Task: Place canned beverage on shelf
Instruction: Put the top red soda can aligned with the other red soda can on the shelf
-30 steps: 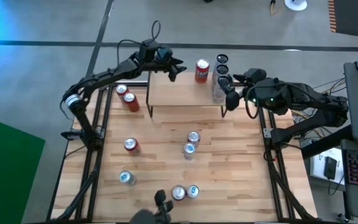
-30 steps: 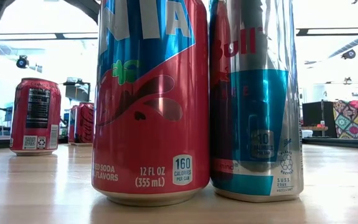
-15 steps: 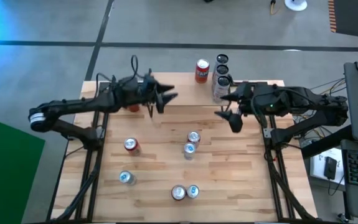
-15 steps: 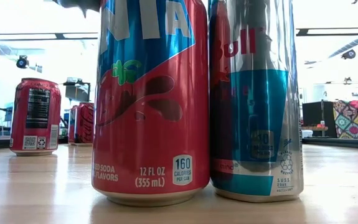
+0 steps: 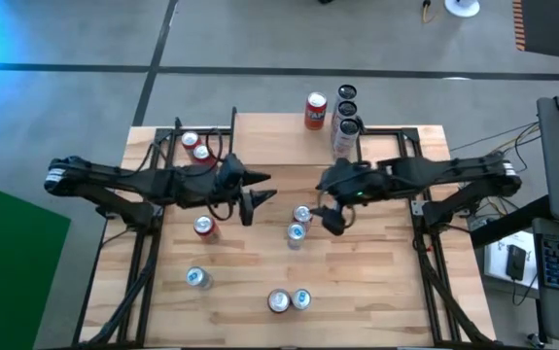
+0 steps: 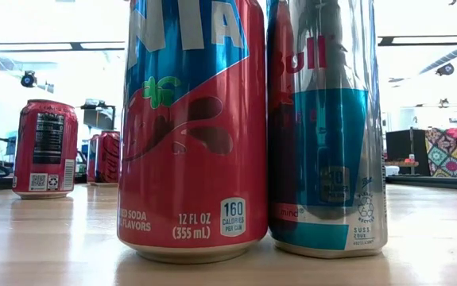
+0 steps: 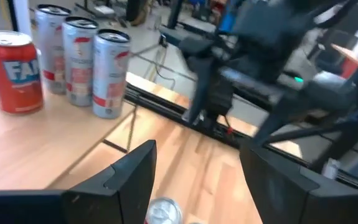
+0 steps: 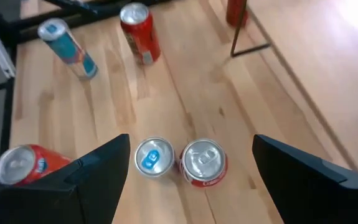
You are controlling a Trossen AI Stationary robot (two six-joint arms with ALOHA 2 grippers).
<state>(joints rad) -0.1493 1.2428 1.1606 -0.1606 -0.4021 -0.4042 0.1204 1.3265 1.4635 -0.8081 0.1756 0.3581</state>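
Note:
The shelf point(image 5: 289, 144), a light-wood plank on thin black legs, stands at the table's far middle. A red can point(image 5: 315, 110) and tall slim cans point(image 5: 347, 126) stand on its far right part; they also show in the left wrist view point(image 7: 79, 59). Two cans point(image 5: 299, 224) stand upright mid-table, and the right wrist view point(image 8: 179, 160) shows them from above. My right gripper point(image 5: 332, 216) is open and empty above them, just to their right. My left gripper point(image 5: 257, 192) is open and empty, left of the pair and in front of the shelf.
Two red cans point(image 5: 195, 147) stand left of the shelf, another red can point(image 5: 204, 227) at mid-left, a slim can point(image 5: 196, 278) at near left. A red can point(image 6: 192, 127) and a blue-silver can point(image 6: 327, 127) stand together at the near edge point(image 5: 290, 300).
Both arms have swung from the shelf's far side toward the table's near edge. My left gripper has gone from the shelf's far left corner to in front of the shelf. My right gripper has gone from the shelf's right end to beside the two mid-table cans. No can has moved.

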